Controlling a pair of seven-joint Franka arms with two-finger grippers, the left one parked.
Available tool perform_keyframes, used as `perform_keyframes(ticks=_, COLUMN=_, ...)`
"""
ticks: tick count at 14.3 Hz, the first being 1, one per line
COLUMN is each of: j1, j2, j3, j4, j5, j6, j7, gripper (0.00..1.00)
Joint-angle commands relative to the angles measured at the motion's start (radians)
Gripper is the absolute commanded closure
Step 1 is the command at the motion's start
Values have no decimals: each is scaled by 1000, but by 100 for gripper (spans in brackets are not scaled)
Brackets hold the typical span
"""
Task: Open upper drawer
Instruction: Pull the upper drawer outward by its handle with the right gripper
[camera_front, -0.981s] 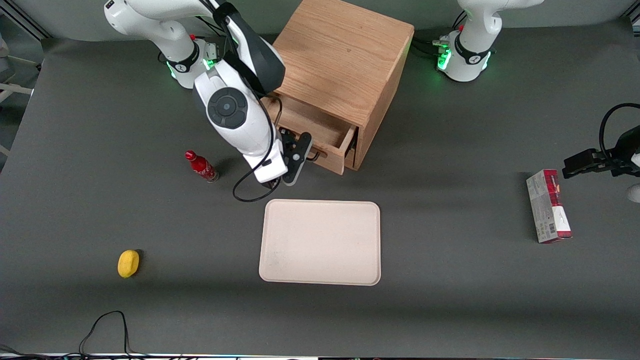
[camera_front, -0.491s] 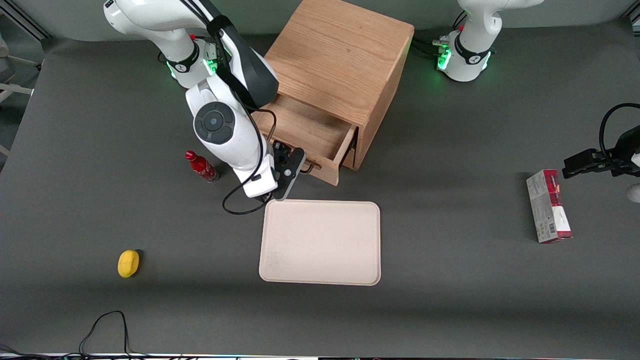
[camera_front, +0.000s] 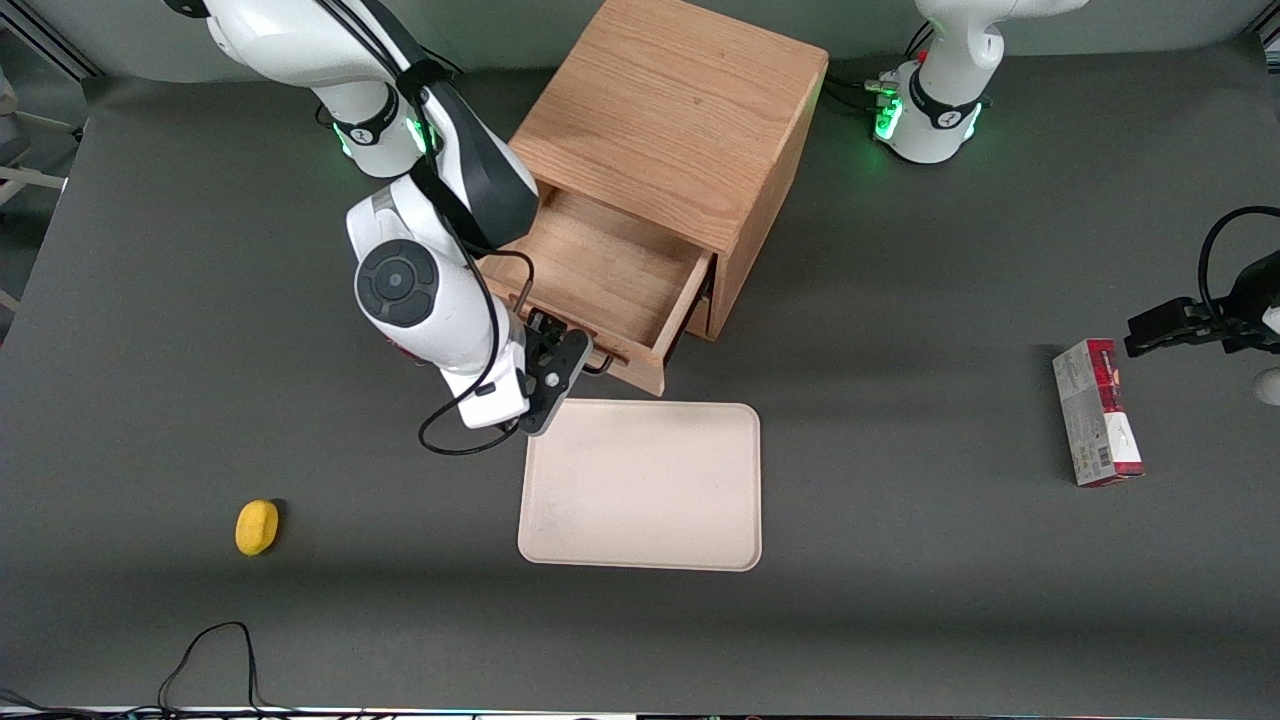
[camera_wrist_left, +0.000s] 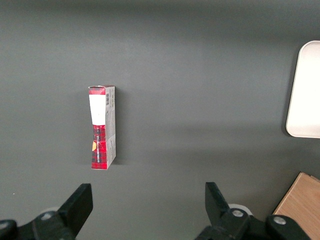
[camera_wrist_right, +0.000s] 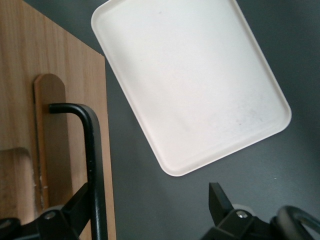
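The upper drawer (camera_front: 590, 270) of the light oak cabinet (camera_front: 670, 110) is pulled well out, and its bare wooden inside shows. Its thin black bar handle (camera_front: 600, 362) is on the front nearest the camera. My right gripper (camera_front: 578, 362) is at that handle, just above the tray's edge. In the right wrist view the fingers of the gripper (camera_wrist_right: 147, 207) stand wide apart. The handle bar (camera_wrist_right: 92, 160) runs between them, right against one finger (camera_wrist_right: 75, 207), and the other finger (camera_wrist_right: 220, 200) hangs over bare table. The drawer front (camera_wrist_right: 55, 75) is beside the bar. The lower drawer is hidden under the upper one.
A beige tray (camera_front: 640, 485) lies just nearer the camera than the drawer front and also shows in the right wrist view (camera_wrist_right: 190, 85). A yellow object (camera_front: 257, 526) lies toward the working arm's end. A red and white carton (camera_front: 1095, 410) lies toward the parked arm's end.
The drawer has slid farther out toward the camera, with my gripper moving along at its handle toward the tray. My arm now covers the red bottle.
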Motion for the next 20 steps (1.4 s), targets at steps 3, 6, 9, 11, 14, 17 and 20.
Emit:
perform_keyframes(ticks=3, j1=-47, j2=37, j3=0, j4=62, j5=11, j6=-27, j7=11, gripper=0)
perform_keyframes(ticks=6, j1=-56, j2=55, j3=0, j4=78, j5=11, j6=-27, j7=11, gripper=0)
perform_keyframes(ticks=9, j1=-59, j2=70, j3=0, j4=104, j5=3, j6=-27, j7=11, gripper=0)
perform_keyframes(ticks=11, j1=-67, j2=80, j3=0, j4=114, j5=3, j6=-27, j7=13, gripper=0)
perform_keyframes(ticks=14, j1=-84, j2=112, j3=-6, j4=154, j5=3, j6=-27, j7=11, gripper=0)
perform_keyframes(ticks=17, j1=-84, j2=126, j3=-21, j4=176, j5=3, j6=-27, j7=13, gripper=0)
perform_keyframes(ticks=20, j1=-82, j2=126, j3=-32, j4=177, j5=3, j6=-27, j7=13, gripper=0)
